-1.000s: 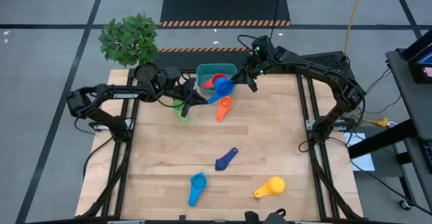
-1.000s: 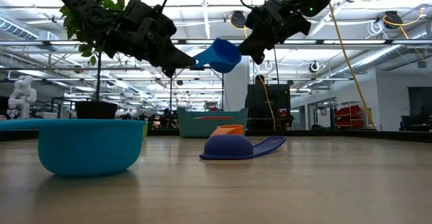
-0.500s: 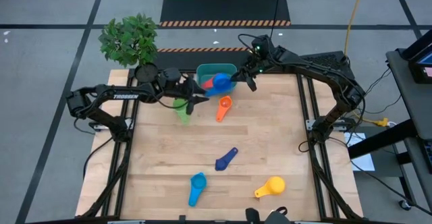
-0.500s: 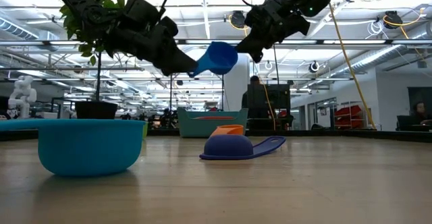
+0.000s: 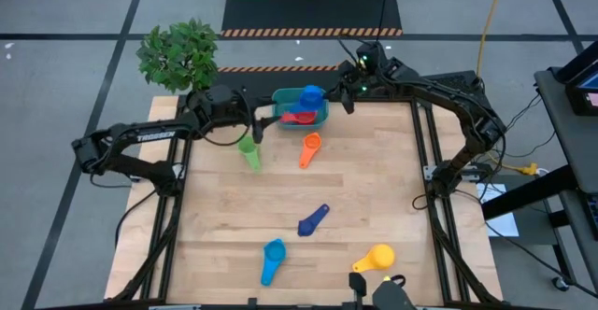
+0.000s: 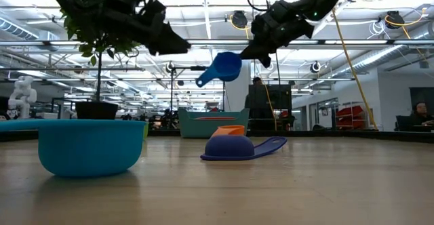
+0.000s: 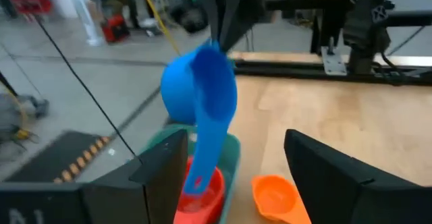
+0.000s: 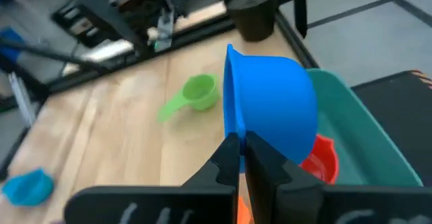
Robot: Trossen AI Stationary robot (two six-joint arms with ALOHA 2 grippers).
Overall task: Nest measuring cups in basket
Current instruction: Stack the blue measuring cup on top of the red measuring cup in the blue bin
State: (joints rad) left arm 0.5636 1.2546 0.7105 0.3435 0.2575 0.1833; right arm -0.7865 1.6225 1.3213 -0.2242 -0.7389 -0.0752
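Observation:
A blue measuring cup [image 5: 311, 95] hangs over the teal basket [image 5: 320, 120], with my right gripper [image 5: 338, 101] shut on it. A red cup [image 5: 299, 118] lies inside the basket. My left gripper [image 7: 236, 143] stands open just left of the basket, short of the blue cup's handle [image 7: 202, 150] and touching nothing. On the table lie a green cup [image 5: 249, 150], an orange cup [image 5: 309, 147], a dark blue cup [image 5: 315, 219], a light blue cup [image 5: 272, 259] and a yellow cup [image 5: 375, 258]. My right gripper pinches the blue cup's wall at the rim [image 8: 233, 126], on the side away from the handle, with what looks like one finger inside the bowl and one outside. The fingers come slanting down from the table's right. The cup hangs clear above the basket, tipped, its handle [image 6: 202, 81] pointing down.
A black plant pot [image 5: 201, 98] with a leafy plant stands at the table's far left corner, just behind my left arm. The near half of the table holds only the three loose cups.
My left gripper has let go of the blue cup's handle and moved up and toward the table's far edge. My right gripper has carried the cup a little toward the far edge, over the basket; its handle now hangs free.

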